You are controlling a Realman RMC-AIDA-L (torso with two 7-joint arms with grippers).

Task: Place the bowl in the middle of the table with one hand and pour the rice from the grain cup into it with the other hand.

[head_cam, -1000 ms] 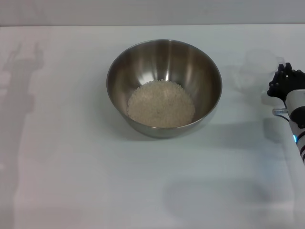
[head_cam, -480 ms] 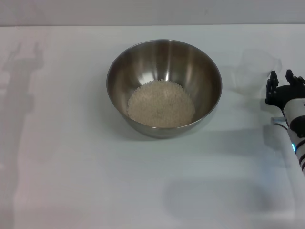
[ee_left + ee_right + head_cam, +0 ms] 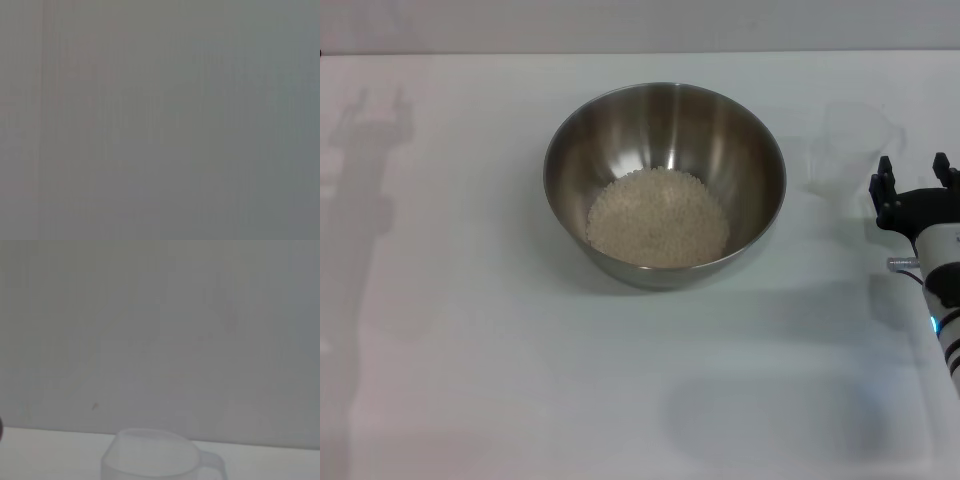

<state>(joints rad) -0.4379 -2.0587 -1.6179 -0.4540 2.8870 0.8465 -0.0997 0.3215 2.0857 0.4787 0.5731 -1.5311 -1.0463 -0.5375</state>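
Observation:
The steel bowl (image 3: 665, 185) stands in the middle of the white table (image 3: 470, 330), and a heap of rice (image 3: 658, 217) covers its bottom. To its right the clear grain cup (image 3: 855, 140) stands upright on the table, empty as far as I can see; the right wrist view also shows the grain cup (image 3: 155, 457) with its small handle. My right gripper (image 3: 913, 175) is open, just nearer than the cup and apart from it. My left gripper is out of view; only its shadow falls at the far left.
The table's far edge (image 3: 640, 52) meets a pale wall. The right arm (image 3: 945, 290) reaches in along the right edge. The left wrist view is a blank grey.
The right gripper has let go of the grain cup and drawn back toward me, its fingers now spread. The cup stays standing where it was. The bowl has not moved.

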